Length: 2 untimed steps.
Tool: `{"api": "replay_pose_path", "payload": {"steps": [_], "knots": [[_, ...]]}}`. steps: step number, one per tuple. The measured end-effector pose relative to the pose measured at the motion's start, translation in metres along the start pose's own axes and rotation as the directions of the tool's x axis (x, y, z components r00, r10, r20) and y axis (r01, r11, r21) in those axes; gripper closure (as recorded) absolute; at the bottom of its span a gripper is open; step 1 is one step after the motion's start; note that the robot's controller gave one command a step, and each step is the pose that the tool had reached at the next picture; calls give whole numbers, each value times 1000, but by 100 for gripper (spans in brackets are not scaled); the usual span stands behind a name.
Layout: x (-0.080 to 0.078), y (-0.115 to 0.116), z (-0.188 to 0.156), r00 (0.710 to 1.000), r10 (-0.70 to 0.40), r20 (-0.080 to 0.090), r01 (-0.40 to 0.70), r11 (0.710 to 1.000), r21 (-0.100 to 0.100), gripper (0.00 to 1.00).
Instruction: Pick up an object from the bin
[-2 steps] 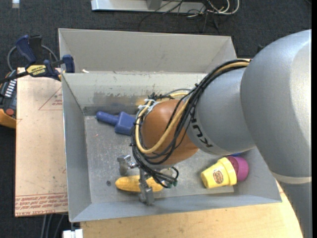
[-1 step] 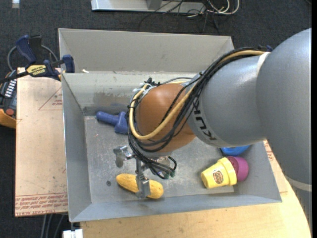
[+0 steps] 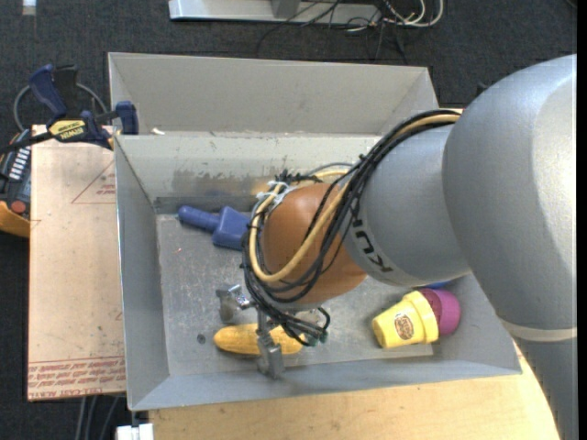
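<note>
We see dark carpet (image 3: 92,16) around a grey metal bin (image 3: 138,273), and the bulky grey arm (image 3: 514,200) hides much of the bin's right side. At the wrist, an orange cover (image 3: 307,236) wrapped in looping cables (image 3: 275,278) hides the middle of the bin floor. The gripper (image 3: 249,330) is low near the front wall, its two metal fingers apart, one either side of a yellow cob-shaped toy (image 3: 234,340) lying flat there. We cannot tell whether either finger touches it. A blue handled thing (image 3: 213,223) lies toward the back left, its far end lost behind the cover. A yellow bottle with a magenta cap (image 3: 408,319) lies on its side at front right, the cap just clear of the arm.
</note>
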<state>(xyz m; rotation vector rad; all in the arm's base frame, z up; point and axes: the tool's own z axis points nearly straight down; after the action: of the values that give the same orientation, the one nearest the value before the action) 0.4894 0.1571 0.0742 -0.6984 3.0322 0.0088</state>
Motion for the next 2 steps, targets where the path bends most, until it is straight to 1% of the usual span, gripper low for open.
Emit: {"api": "replay_pose_path", "payload": {"steps": [1,2], "knots": [[7,-1,1,961,-275,-4,275,961,-4,0],[0,0,0,1000,2,1,-2,1000,-2,100]]}}
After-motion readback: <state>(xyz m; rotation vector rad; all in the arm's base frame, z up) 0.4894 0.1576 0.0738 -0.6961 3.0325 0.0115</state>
